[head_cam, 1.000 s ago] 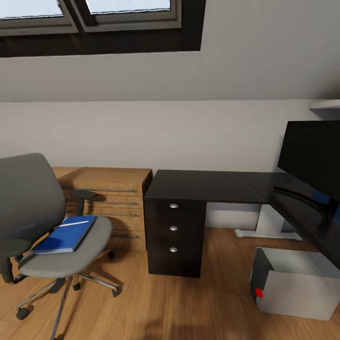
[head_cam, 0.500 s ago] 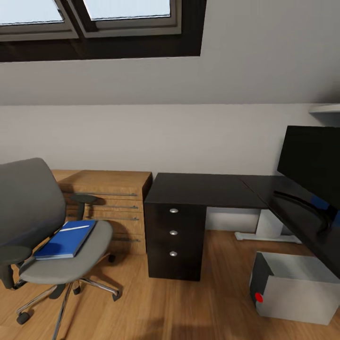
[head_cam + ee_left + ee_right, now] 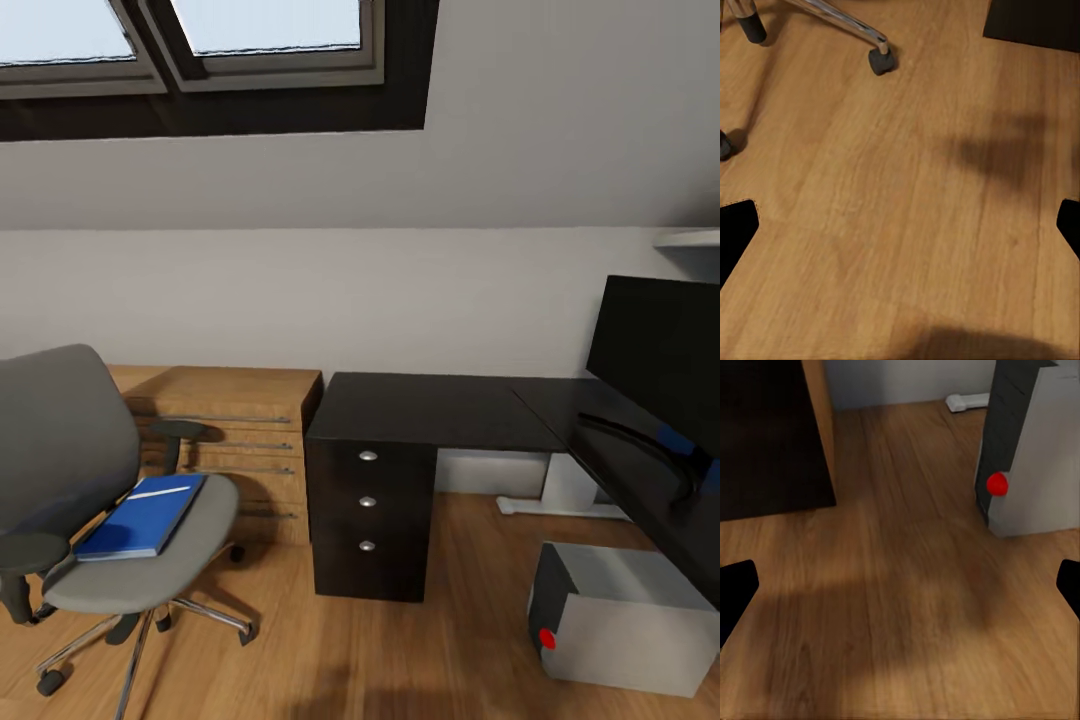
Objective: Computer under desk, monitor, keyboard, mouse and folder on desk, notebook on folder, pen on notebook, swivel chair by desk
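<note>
From the head camera, the black L-shaped surface (image 3: 440, 410) serves as the landmark. Its dark three-drawer unit (image 3: 368, 520) with round silver knobs stands under its near corner. On the far arm of the surface, against the white wall, sits the monitor (image 3: 655, 355), a wide black screen on a curved black stand. A small patch of blue shows just under the screen's lower edge; what it belongs to cannot be told. On the plank floor (image 3: 400, 650), below the monitor's side of the surface, rests the computer (image 3: 625, 630), a light grey box with a red light on its dark front. On the other side of the drawer unit stands a low light-wood cabinet (image 3: 235, 440), and in front of that the swivel chair (image 3: 90, 500), well apart from the surface. The folder (image 3: 140, 515) lies flat on the chair's grey seat, bright blue with a thin white strip along it. A skylight (image 3: 200, 50) is set in the sloped ceiling above.

The left wrist camera looks down at bare floor with a castor (image 3: 880, 60) of the chair near the drawer unit's dark corner. The left hand (image 3: 900, 229) is wide open, its two black fingertips (image 3: 735, 229) at opposite edges, holding nothing.

The right wrist camera shows the floor between the drawer unit and the computer. The right hand (image 3: 900, 592) is likewise spread wide and empty.
</note>
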Motion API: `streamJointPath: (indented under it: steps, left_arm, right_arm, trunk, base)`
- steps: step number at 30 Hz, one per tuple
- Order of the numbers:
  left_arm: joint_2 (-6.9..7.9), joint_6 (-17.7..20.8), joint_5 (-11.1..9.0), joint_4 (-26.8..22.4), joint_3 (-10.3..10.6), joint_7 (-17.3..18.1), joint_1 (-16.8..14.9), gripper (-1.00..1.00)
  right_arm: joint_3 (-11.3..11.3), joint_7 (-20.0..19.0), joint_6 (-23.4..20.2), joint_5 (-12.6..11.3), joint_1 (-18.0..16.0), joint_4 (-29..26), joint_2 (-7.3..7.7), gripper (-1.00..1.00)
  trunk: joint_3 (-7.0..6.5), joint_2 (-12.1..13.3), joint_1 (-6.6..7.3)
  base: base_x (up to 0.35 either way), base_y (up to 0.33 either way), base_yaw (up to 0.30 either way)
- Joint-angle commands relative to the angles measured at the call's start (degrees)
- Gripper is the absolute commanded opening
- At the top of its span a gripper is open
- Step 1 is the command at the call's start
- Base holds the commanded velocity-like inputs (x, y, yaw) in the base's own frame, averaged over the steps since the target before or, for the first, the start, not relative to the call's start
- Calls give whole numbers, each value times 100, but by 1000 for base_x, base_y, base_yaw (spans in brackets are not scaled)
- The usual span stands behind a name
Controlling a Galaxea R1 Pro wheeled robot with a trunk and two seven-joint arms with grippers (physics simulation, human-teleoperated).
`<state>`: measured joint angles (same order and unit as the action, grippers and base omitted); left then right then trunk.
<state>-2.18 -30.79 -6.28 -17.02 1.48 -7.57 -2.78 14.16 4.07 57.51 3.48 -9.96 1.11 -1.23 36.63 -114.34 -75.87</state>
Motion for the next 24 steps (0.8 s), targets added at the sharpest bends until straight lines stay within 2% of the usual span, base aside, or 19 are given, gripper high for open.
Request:
streamJointPath:
  steps: [1, 4, 9, 19, 24]
  left_arm:
    - [1, -21, -52, 31, 18, -1, -3, 100]
    - [4, -20, -55, 94, 18, -1, -3, 100]
    - [11, -21, -57, 123, 19, -5, -3, 100]
    - [2, -20, -62, 117, 19, -15, -3, 100]
    - [-18, -19, -59, 114, 17, -16, -3, 100]
  right_arm:
    - [8, 44, -36, 39, -6, 12, 0, 100]
    - [8, 51, -288, 39, -6, 12, -2, 100]
    - [8, 50, -472, 39, -6, 12, -6, 100]
    - [5, 50, -563, 39, -6, 8, -6, 100]
    - [4, 50, -567, 42, -6, 5, -2, 100]
  trunk:
    - [-13, 39, 24]
    - [-66, 159, 89]
    - [-156, 359, 199]
    - [-336, 761, 419]
    - [-425, 961, 529]
  base:
    - [0, 0, 0]
    - [0, 0, 0]
    - [0, 0, 0]
    - [-1, -1, 0]
    - [-143, -117, 0]
